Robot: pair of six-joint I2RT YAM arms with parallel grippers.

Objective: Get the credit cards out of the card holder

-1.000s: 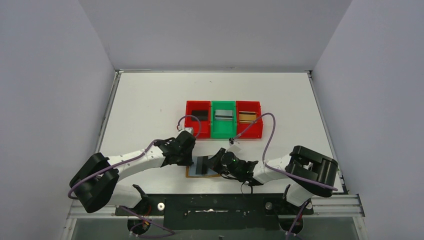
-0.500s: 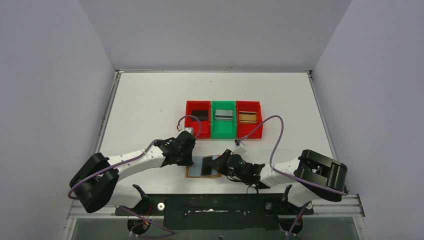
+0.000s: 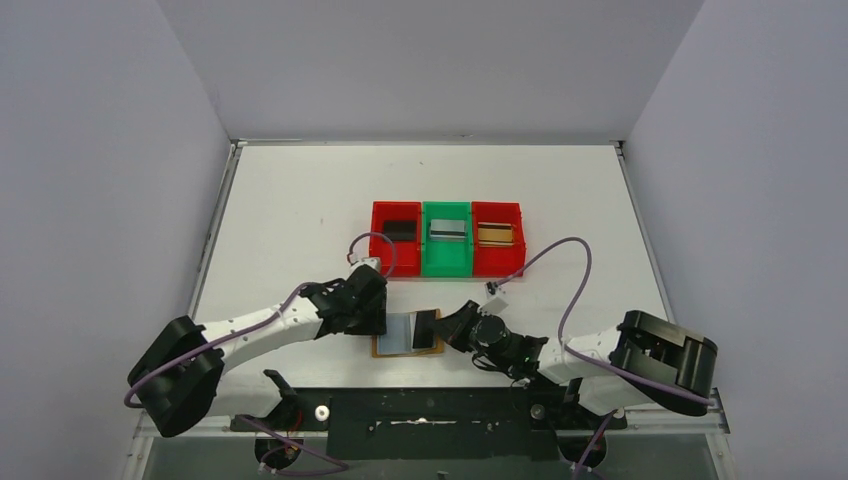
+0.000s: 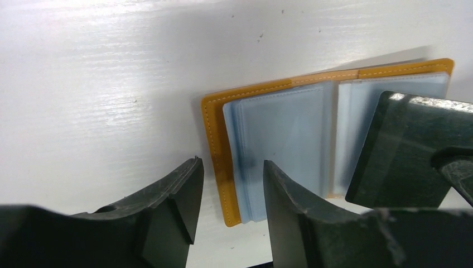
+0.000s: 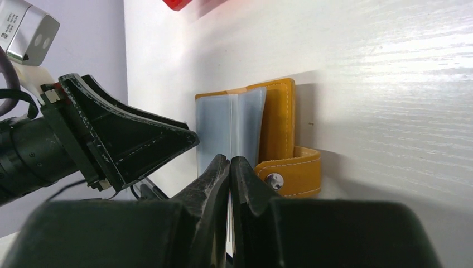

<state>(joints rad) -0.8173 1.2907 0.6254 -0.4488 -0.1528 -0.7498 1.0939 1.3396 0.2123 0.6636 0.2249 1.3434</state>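
The tan card holder [image 3: 392, 347] [image 4: 216, 139] lies open near the table's front edge, pale blue pockets [image 4: 284, 139] up and snap tab [image 5: 291, 173] out to the right. My right gripper [image 3: 449, 329] [image 5: 230, 159] is shut on a black credit card [image 3: 427, 328] [image 4: 410, 151], which overlaps the holder's right page. My left gripper [image 3: 372, 318] [image 4: 231, 162] is open, its fingers [image 4: 175, 201] on either side of the holder's left edge without touching it.
Behind the holder stand three bins in a row. The left red bin [image 3: 379, 245] holds a black card [image 3: 399, 231], the green bin [image 3: 446, 262] a silver one [image 3: 447, 230], the right red bin [image 3: 517, 245] a gold one [image 3: 494, 234]. Purple cables loop near them.
The right gripper has drawn back to the right, sliding the black card across the holder. The left gripper's jaws have opened off the holder's left edge.
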